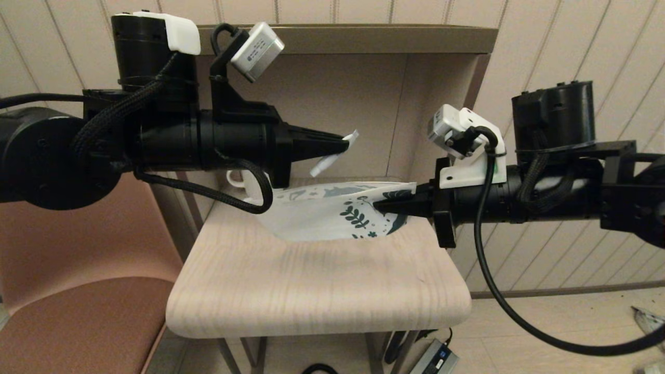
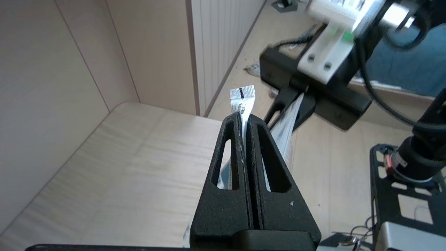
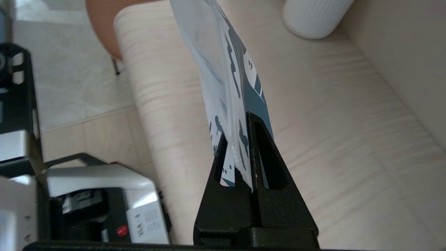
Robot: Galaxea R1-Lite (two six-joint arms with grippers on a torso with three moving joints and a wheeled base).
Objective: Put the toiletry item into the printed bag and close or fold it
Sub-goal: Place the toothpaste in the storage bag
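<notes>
I had the left gripper (image 1: pixel 344 146) raised above the pale wood-grain desk (image 1: pixel 311 280), its fingers (image 2: pixel 259 139) clenched on the slim white toiletry tube (image 1: pixel 332 156), whose flat crimped end (image 2: pixel 242 94) stuck out past the tips. The tube hung in the air over the white printed bag with dark teal leaf pattern (image 1: pixel 332 213), apart from it. My right gripper (image 1: pixel 382 205) pinched the bag's printed end between closed fingers (image 3: pixel 259 139), lifting that edge off the desk while the rest stuck out in the air above the wood. Behind the bag I could make out what looked like a ribbed white mug (image 3: pixel 313 17), mostly hidden in the head view.
</notes>
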